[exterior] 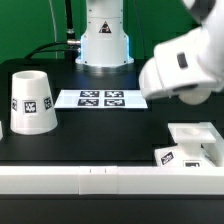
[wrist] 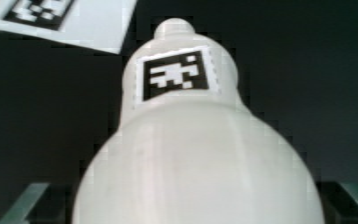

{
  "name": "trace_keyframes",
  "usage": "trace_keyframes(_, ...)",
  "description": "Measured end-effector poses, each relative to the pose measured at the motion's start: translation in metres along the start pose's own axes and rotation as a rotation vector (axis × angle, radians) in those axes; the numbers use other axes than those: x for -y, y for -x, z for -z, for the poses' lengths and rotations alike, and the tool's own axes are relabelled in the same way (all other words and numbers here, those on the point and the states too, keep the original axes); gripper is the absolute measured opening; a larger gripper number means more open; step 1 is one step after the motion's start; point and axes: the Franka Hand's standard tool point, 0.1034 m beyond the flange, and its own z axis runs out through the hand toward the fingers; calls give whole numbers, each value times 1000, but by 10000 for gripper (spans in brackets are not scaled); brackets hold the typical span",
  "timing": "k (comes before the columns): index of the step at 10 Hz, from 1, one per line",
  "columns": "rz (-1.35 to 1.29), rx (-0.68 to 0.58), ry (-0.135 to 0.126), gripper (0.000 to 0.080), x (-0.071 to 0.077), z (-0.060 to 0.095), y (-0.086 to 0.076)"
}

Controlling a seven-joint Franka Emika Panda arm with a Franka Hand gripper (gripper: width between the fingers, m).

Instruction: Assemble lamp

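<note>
In the wrist view the white bulb [wrist: 190, 140] fills most of the picture, its narrow end with a square tag pointing away from the camera. My gripper [wrist: 194, 208] is shut on its wide round body, and the dark fingers [wrist: 30, 205] show only dimly at each side. In the exterior view the arm's white hand [exterior: 183, 62] hangs at the exterior view's right and hides the fingers and part of the bulb. Below it lies the flat square base [exterior: 192, 146]. The cup-like shade [exterior: 32, 100] stands wide end down at the exterior view's left.
The marker board [exterior: 100, 98] lies in the middle at the back, in front of the white robot pedestal [exterior: 104, 40]. A white rail [exterior: 90, 180] runs along the table's front edge. A white tagged surface [wrist: 51, 22] shows behind the bulb in the wrist view.
</note>
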Motion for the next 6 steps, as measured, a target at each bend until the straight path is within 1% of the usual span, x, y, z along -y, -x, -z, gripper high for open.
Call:
trace_keyframes(1, -2, -36, -1, 578, -1, 9, -1)
trace_keyframes(2, -2, -72, 1, 578, 0, 10, -6)
trace_keyframes(3, -2, -67, 1, 578, 0, 8, -6)
trace_keyframes(4, -3, -113, 1, 578, 0, 12, -12)
trace_keyframes(5, -3, -218, 4, 578, 0, 20, -21)
trace_keyframes(6, 23, -321, 12, 580, -5, 21, -28)
